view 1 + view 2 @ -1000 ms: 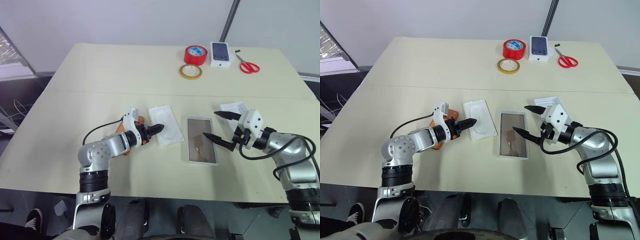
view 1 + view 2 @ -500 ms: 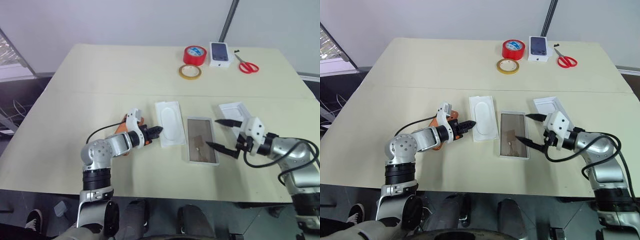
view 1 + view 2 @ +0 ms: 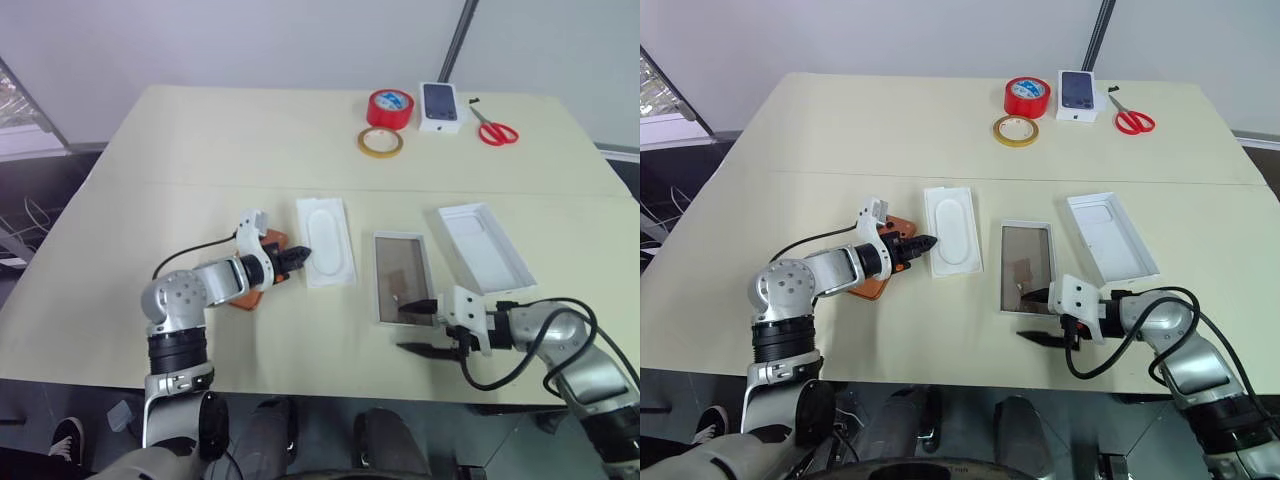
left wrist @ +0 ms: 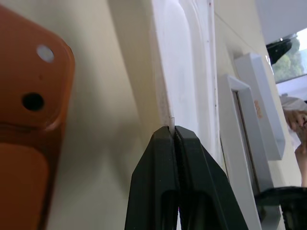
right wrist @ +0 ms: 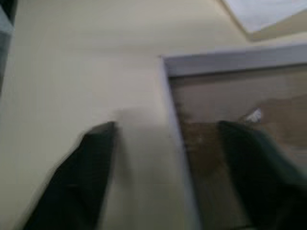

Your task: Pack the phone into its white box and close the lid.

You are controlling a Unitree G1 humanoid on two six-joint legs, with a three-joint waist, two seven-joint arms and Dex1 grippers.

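No readable text, brand, number or sign anywhere; small box (image 3: pixel 442 108) at the table's far edge carries a phone picture, no legible lettering.

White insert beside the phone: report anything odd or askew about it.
The white insert lies out on the table, between the phone and the white box, not inside anything. The left gripper, shut, pinches a thin film tab at its edge. No damage shows.

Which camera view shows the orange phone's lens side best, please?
The left wrist view: the phone lies close up, with a lens and a small light dot plain. In the head views the left arm covers most of it, leaving an orange corner beside the white insert.
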